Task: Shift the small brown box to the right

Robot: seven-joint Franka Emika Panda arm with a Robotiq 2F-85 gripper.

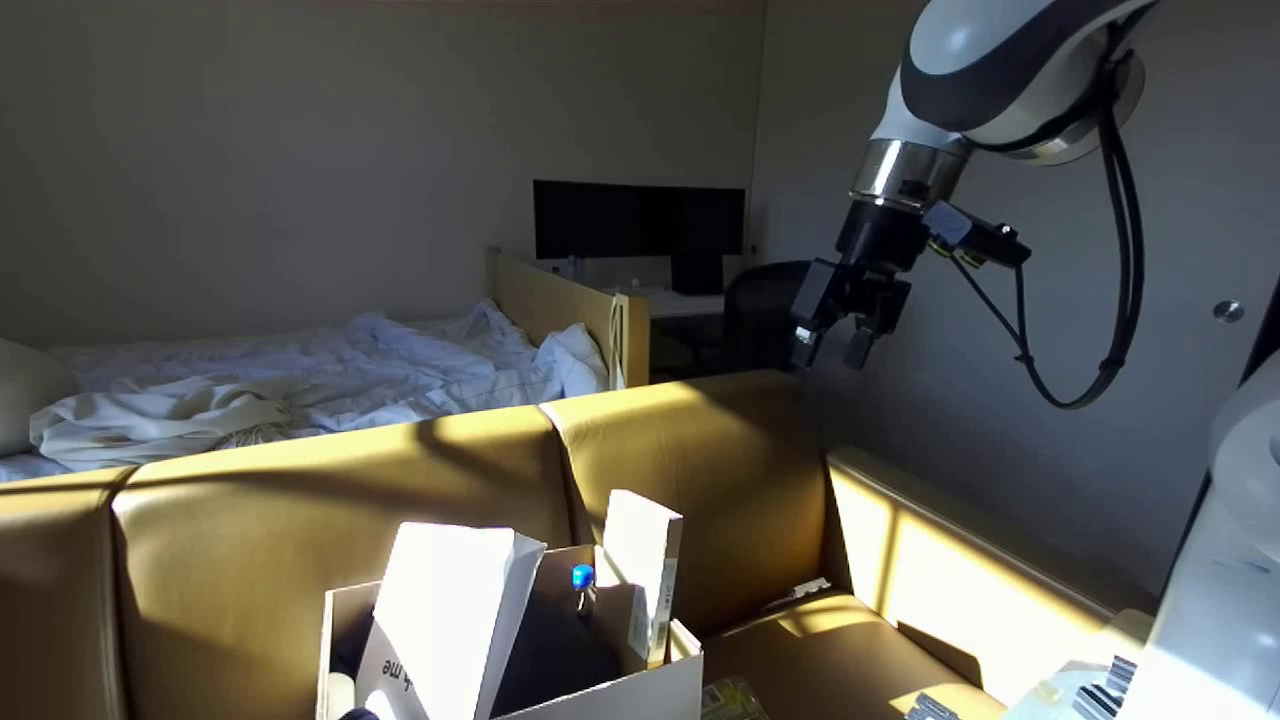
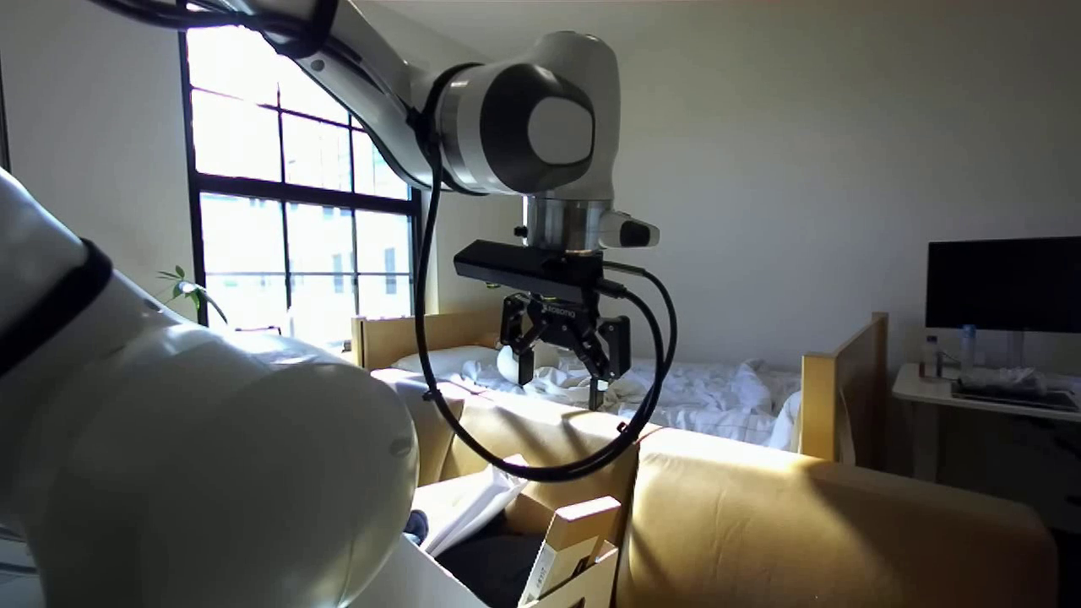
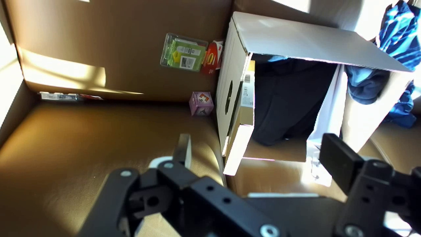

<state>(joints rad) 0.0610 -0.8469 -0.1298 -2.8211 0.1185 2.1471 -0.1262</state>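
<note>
The small brown box [image 3: 246, 115] is slim, with brown faces and a pale label. It stands tilted inside a large white open box [image 3: 296, 36], against its side wall. It also shows in both exterior views [image 1: 642, 550] [image 2: 584, 528], with one broad side sunlit white. The large box sits on the tan sofa and also shows in an exterior view [image 1: 640, 697]. My gripper [image 3: 256, 143] is open and empty. In both exterior views my gripper [image 1: 832, 345] [image 2: 561, 384] hangs high above the boxes, apart from them. The lower part of the brown box is hidden.
A white box [image 1: 440, 600] and dark cloth [image 3: 286, 102] are in the large box. A small purple box [image 3: 201, 103], a green package [image 3: 185, 54] and a red package [image 3: 212, 57] lie beside it. The sofa backrest [image 1: 700, 440] rises behind. A bed [image 1: 330, 370] stands beyond.
</note>
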